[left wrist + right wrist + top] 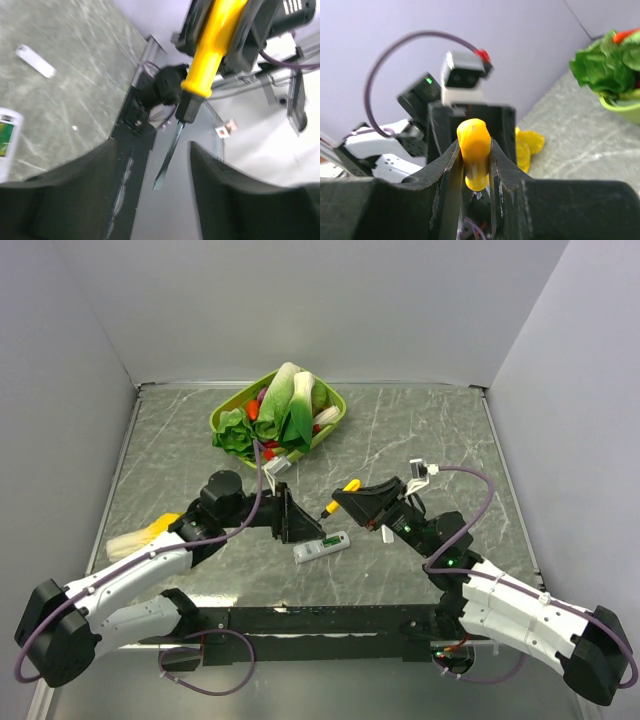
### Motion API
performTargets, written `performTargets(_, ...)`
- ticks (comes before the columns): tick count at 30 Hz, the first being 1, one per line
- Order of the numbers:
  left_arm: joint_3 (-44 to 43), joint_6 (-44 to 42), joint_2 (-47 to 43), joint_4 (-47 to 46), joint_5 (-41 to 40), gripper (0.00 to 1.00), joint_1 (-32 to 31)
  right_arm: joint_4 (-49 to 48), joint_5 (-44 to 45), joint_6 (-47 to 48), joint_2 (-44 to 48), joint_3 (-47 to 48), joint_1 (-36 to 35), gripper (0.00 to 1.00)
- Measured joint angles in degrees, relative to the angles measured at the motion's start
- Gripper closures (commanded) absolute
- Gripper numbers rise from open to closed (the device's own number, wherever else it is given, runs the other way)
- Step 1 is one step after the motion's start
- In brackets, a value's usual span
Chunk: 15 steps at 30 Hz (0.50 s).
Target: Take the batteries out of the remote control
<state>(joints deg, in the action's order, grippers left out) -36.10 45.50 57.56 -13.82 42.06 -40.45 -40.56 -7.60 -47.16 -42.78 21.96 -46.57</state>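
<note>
The white remote control [322, 547] lies on the table between the arms, its greenish recess [328, 540] facing up. I cannot make out separate batteries in the recess. The remote's end shows at the left edge of the left wrist view [7, 145]. My left gripper [305, 525] is open and empty just left of and above the remote; its dark fingers [235, 195] stand wide apart. My right gripper [345, 502] is shut on the handle of a yellow-handled screwdriver [475, 155], whose blade [170, 155] points down toward the remote.
A small white cover strip [35, 61] lies on the table apart from the remote. A green basket [225, 412] of vegetables stands at the back. A yellow object [160, 527] and a pale one [125, 543] lie by the left arm.
</note>
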Motion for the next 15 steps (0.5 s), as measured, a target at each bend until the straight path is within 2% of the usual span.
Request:
performTargets(1,0.0,0.5,0.5,-0.5,0.5,0.54,-0.6,-0.9,0.2,-0.3,0.0,-0.2,0.0,1.00)
performTargets(2,0.0,0.6,0.8,-1.0,0.9,0.70,-1.3,-2.1,0.4,-0.7,-0.1,-0.5,0.0,1.00)
performTargets(3,0.0,1.0,0.9,-1.4,1.2,0.79,-1.6,-2.9,0.5,-1.0,-0.2,-0.9,0.0,1.00)
performTargets(4,0.0,0.9,1.1,-2.2,1.6,0.97,-2.0,-3.6,0.7,-1.4,-0.2,-1.4,0.0,1.00)
performTargets(5,0.0,1.3,1.2,-2.7,1.8,0.99,-2.2,-4.0,0.7,-1.6,-0.3,-1.8,0.0,0.97)
performTargets(7,0.1,0.5,1.3,-3.4,3.0,0.99,-2.4,-4.3,0.9,-2.7,-0.3,-2.3,0.1,0.82)
performTargets(8,0.0,0.0,1.3,-3.8,3.3,0.99,-2.7,-4.3,0.7,-3.1,-0.3,-2.4,0.2,0.69)
performTargets(10,0.0,-0.9,1.1,-3.4,3.5,0.99,-2.8,-3.0,0.1,-2.2,0.6,-2.3,0.2,0.54)
performTargets(11,-0.2,-1.3,1.1,-2.7,3.8,0.99,-2.8,-1.5,-0.4,-1.0,1.2,-2.0,0.3,0.38)
performTargets(14,-1.4,-2.2,0.5,1.5,3.0,0.99,-2.8,11.0,-2.6,8.8,3.8,1.8,0.3,0.18)
performTargets(15,-1.7,-2.7,0.2,2.9,2.6,0.99,-2.7,14.1,-2.6,11.3,4.4,3.4,0.3,0.16)
